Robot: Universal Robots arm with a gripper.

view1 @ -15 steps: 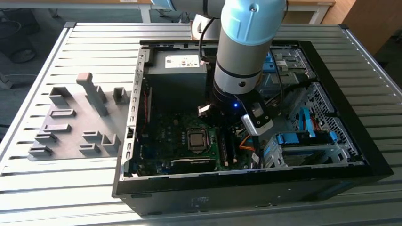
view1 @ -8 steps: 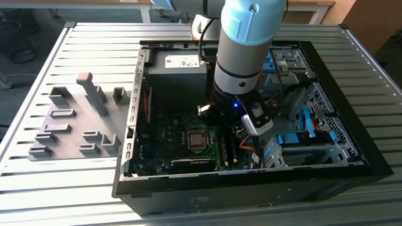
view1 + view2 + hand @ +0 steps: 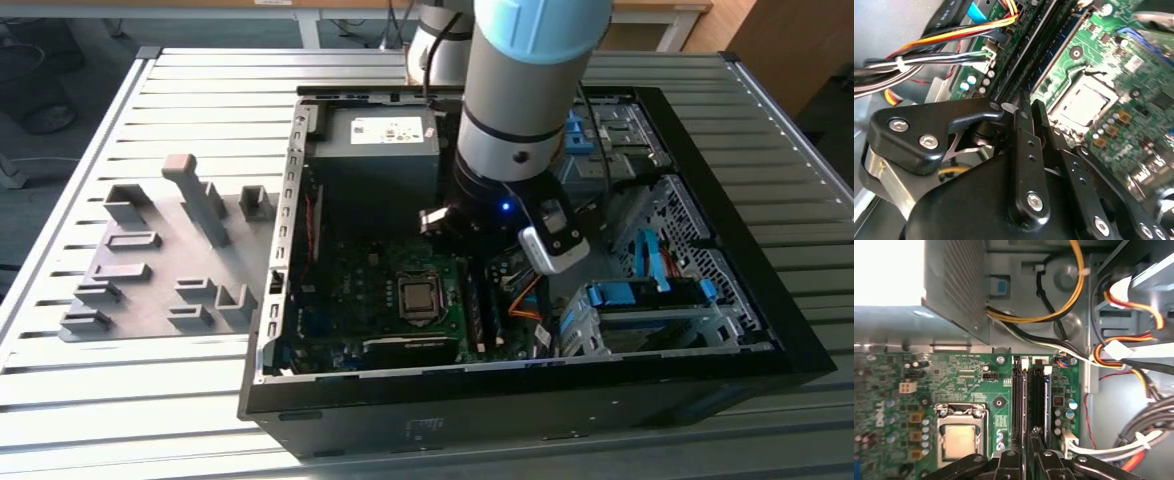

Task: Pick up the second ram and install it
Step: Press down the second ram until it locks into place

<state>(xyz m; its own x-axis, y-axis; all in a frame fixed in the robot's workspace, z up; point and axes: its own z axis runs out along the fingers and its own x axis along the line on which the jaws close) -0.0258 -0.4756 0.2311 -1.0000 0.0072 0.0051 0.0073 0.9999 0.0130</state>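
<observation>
Ribbed grey metal slats make up the bench [image 3: 200, 400], with wooden furniture at its far edge. On it lies an open black computer case [image 3: 747, 360], and towards the exterior view's left a flat grey plate of plastic fixture blocks [image 3: 160, 270], squared and matte, one post standing taller than the rest. Inside the case a green motherboard [image 3: 374, 300] shows a square metal-framed processor socket [image 3: 960, 432], small round capacitors and dark connectors; a boxy grey power supply [image 3: 380, 150] sits at the far end, and blue plastic clips [image 3: 627, 295] mark the drive cage. Bundled wires [image 3: 1134, 305] in yellow, orange, red, black and white curve along the bare steel wall. The arm, a smooth pale cylinder with a black wrist, reaches straight down into the case. Its gripper [image 3: 1026, 452] is glossy black with bolted linkages, and the fingers [image 3: 1036, 435] stand narrow, close together over the long dark memory slots [image 3: 1018, 395]. The second ram [image 3: 1030, 405] stands on edge among those slots, a thin dark strip beside the socket, directly under the fingertips; whether they press on it I cannot tell.
</observation>
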